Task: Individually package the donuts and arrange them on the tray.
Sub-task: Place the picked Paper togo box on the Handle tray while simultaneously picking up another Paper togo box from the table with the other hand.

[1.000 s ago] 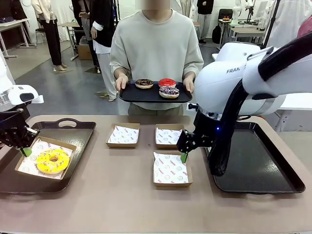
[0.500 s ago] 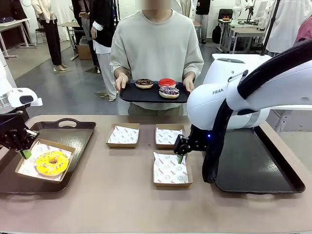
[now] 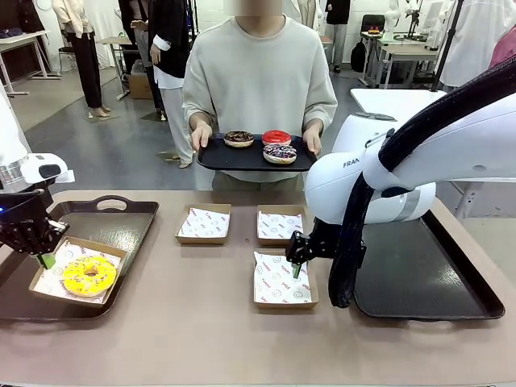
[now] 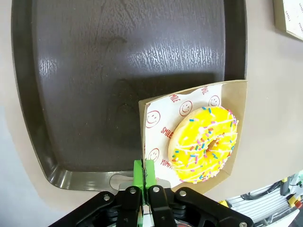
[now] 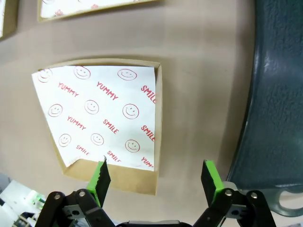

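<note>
Green pads, left gripper (image 4: 143, 166): pressed together on the edge of the filled box (image 4: 158, 113), well to the left of the front box (image 3: 278, 289).
Filled box: carries the yellow donut (image 3: 89, 275) and sits on the left tray (image 3: 121, 216). Since a second ago it has slid slightly toward the robot's side of that tray, donut riding along.
Finding, left side: one donut is packaged. Its placement on the tray is judged to be in its final adjustment.
Back boxes (image 3: 203, 223): two, paper-lined, just beyond the front box; unmoved.
Right gripper (image 3: 297, 266): jaws wide apart, holding nothing. Over the last second it has come leftward and lower, to the front box's near right corner. In the wrist view one finger stands over the box and the other over bare table, the box wall between them.
Finding, right side: probably lining up to grip that wall; not yet clamped.
Remaining donuts: chocolate donut (image 3: 239, 138), red donut (image 3: 276, 137) and sprinkled donut (image 3: 280, 151) lie on the person's black tray (image 3: 216, 159), well beyond the front box; not yet packaged.
Right tray (image 3: 435, 278): just right of the front box.
</note>
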Motion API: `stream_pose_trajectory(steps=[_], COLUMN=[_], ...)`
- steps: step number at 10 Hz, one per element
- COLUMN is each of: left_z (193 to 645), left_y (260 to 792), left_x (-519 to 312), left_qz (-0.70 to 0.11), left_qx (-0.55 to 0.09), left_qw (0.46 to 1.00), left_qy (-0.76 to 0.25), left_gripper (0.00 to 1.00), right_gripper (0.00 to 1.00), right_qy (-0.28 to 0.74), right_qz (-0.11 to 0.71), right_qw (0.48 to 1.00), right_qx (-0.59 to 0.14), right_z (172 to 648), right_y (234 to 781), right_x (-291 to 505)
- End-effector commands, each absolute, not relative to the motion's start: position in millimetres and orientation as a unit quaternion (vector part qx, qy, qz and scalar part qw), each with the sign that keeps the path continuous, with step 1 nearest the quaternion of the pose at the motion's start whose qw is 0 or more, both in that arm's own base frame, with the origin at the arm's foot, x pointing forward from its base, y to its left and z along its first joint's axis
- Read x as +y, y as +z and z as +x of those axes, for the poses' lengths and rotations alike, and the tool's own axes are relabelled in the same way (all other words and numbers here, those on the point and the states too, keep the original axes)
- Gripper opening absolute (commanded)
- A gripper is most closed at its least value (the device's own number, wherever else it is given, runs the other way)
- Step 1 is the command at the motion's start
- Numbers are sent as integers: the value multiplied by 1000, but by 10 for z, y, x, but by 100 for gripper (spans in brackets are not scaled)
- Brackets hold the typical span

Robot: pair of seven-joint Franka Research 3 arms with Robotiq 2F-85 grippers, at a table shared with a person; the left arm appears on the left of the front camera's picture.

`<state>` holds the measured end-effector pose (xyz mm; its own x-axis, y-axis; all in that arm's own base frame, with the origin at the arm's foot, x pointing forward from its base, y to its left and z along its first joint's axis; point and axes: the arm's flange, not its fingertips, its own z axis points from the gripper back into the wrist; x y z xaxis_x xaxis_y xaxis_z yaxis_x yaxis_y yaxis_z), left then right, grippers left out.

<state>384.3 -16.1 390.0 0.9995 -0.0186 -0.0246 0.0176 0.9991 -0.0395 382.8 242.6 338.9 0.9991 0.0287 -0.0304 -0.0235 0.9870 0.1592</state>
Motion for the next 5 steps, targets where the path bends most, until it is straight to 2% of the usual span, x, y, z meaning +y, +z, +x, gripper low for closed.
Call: stream_pose_trajectory(steps=[1, 5], left_z=[3921, 3889], left_y=[3926, 3891], left_x=[-202, -220], left_qz=[-29, -18], left_qx=[10, 12], left_qw=[1000, 1000], left_qy=[2, -7], left_gripper=[1, 1], right_gripper=[100, 100], right_qy=[15, 11], right_qz=[81, 71], right_qw=[997, 997], right_qx=[12, 17], right_z=[3826, 3823], right_y=[3423, 3370], right_x=[2428, 2444])
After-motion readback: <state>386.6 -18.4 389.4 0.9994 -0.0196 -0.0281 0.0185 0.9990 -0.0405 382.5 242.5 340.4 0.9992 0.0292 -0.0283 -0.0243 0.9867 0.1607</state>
